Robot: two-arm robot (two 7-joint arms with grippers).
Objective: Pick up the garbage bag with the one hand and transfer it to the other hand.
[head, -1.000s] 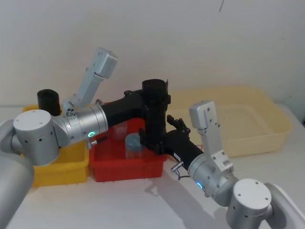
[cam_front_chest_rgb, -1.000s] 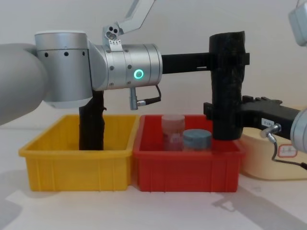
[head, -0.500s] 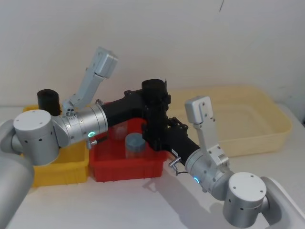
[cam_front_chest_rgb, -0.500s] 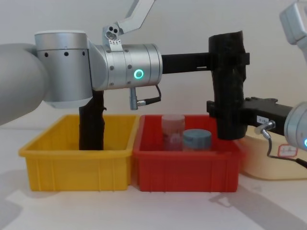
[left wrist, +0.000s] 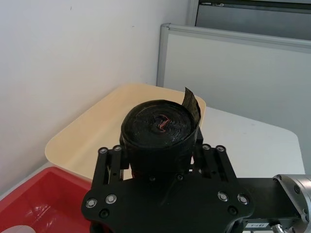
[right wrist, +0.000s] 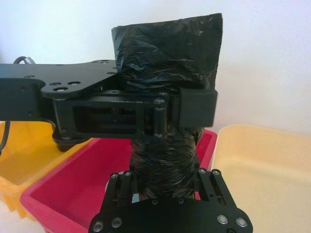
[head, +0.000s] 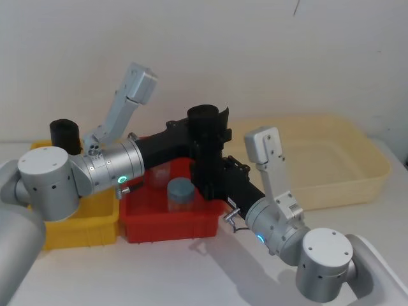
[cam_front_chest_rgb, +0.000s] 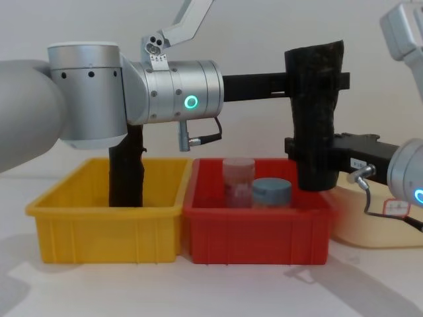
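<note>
The right jaw grips the garbage bag (cam_front_chest_rgb: 315, 119) as the left opens to let it go: left gripper (cam_front_chest_rgb: 316, 80) above, right gripper (cam_front_chest_rgb: 312, 153) below.

Garbage bag (right wrist: 167, 48) bottom shows below right hand.

Fat silver left arm (cam_front_chest_rgb: 86, 92): cylinder links, small dark screws (cam_front_chest_rgb: 80, 74), green ring light (cam_front_chest_rgb: 191, 102), long black bar (cam_front_chest_rgb: 254, 86), plain black left tool (cam_front_chest_rgb: 316, 80). Silver right arm (head: 325, 255): bluish ring light (head: 260, 239), thin grey cable (cam_front_chest_rgb: 368, 200), black right tool (cam_front_chest_rgb: 309, 150) with white printed sticker (cam_front_chest_rgb: 359, 163).

Robot lab bench: white wall (head: 268, 51), office partition (left wrist: 233, 82) (cubicle style), white table (cam_front_chest_rgb: 198, 290), yellow bin (cam_front_chest_rgb: 106, 231), red bin (cam_front_chest_rgb: 258, 234).
</note>
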